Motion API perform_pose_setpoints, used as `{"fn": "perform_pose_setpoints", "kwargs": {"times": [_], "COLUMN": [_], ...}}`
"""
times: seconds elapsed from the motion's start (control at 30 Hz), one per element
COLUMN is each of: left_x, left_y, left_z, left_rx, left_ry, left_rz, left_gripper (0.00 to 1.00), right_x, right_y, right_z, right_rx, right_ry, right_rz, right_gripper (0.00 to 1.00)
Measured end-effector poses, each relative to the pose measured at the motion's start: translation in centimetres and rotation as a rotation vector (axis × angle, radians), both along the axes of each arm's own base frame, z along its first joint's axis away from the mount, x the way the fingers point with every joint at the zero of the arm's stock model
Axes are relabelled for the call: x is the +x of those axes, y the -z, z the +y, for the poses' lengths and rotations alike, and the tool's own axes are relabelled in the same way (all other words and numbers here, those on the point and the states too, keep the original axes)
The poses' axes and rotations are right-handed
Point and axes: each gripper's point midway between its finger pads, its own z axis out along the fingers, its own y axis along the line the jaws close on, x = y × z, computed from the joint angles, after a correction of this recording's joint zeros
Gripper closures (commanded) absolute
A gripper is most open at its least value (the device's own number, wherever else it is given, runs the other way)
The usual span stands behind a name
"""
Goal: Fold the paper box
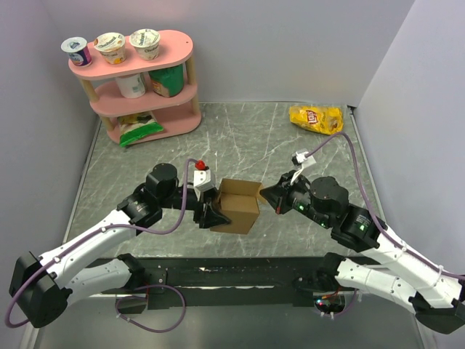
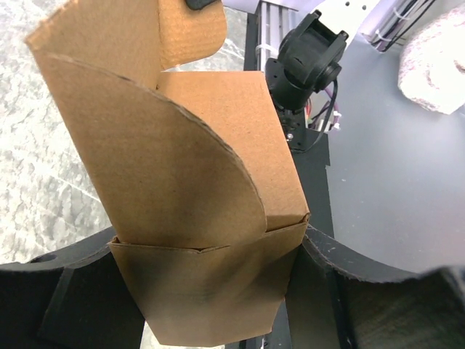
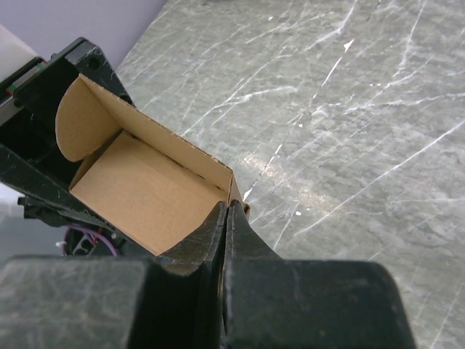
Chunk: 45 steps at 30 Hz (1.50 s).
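In the top view, the paper box (image 1: 237,207), a small squarish one of plain brown cardboard, is seen held in the air above the middle of the grey marbled worktop (image 1: 240,138) with its open mouth upward. It is enclosed between the two arms. The left tool (image 1: 209,215) is laid against the side facing the left arm, and the right tool (image 1: 267,195) is met at the upper rim on the opposite side. Of the two, the right tool is judged the nearer to the open rim.

In the left wrist view, the lower part of the box is lodged between the black fingers (image 2: 65,305), which touch it on both sides. The left tool is therefore judged to be grasping the box, its jaws kept apart by the width of the box. A large rounded flap (image 2: 174,167) is seen standing free of the body and not yet folded in.

In the right wrist view, the right tool is clenched: its two fingers are pressed together with no gap, and their tips touch the near corner of the rim. Whether a thin edge of cardboard is nipped between them cannot be told. From this tool the hollow of the box stretches away toward the left tool, and a rounded flap stands at that far end. The coming fold is judged to depend on this line, since the flap must be brought down over the hollow.
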Motion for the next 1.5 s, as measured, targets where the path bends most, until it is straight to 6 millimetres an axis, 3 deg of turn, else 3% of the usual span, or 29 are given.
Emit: {"fn": "perform_pose_setpoints", "kwargs": {"times": [0.47,1.5], "left_x": [1.3,0.5], "left_y": [1.0,-0.5], "left_z": [0.3,0.8], "left_rx": [0.053,-0.024], "left_ry": [-0.107,-0.129], "left_rz": [-0.013,-0.006], "left_gripper": [0.53,0.53], "right_x": [1.6,0.1], "right_y": [0.9,-0.9], "right_z": [0.9,1.5], "right_rx": [0.036,0.215], "right_ry": [0.127,0.158], "right_rz": [0.08,0.108], "right_gripper": [1.0,1.0]}}
